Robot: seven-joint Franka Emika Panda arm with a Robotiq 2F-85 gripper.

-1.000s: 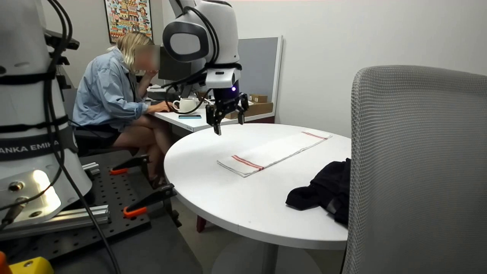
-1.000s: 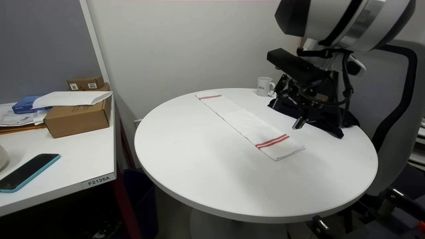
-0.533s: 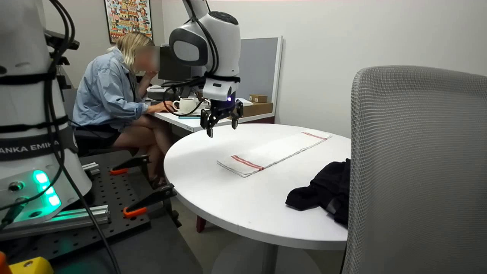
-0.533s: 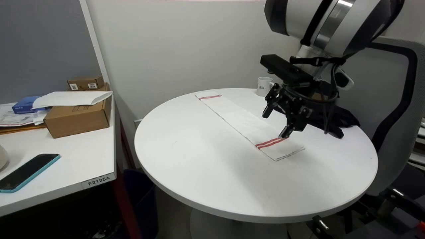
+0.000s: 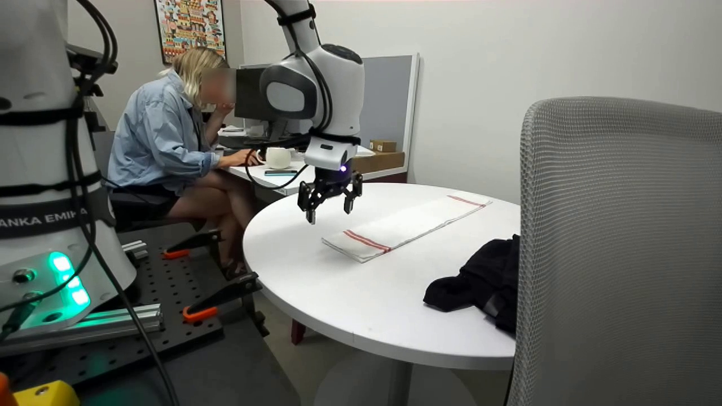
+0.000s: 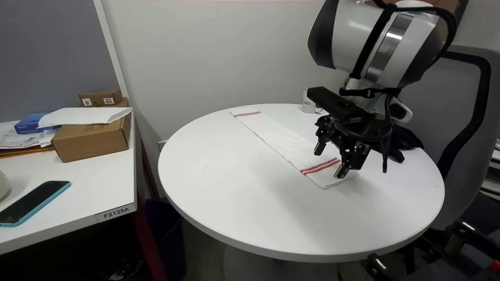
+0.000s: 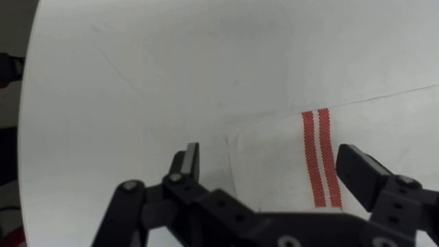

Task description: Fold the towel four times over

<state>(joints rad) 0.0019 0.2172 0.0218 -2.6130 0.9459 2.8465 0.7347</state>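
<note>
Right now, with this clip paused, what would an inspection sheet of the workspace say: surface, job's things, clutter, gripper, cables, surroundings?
Surface: round white table, faint marks in the wrist view.
Job's things: towel lying flat, folded into a long strip; fold count unclear.
Clutter: crumpled dark cloth and white mug on the table.
Gripper: open, holding nothing, above one striped end of the towel.
Cables: black cables strapped along the arm, looping out near the gripper.
Surroundings: seated person at a desk; mesh chair beside the table.
</note>
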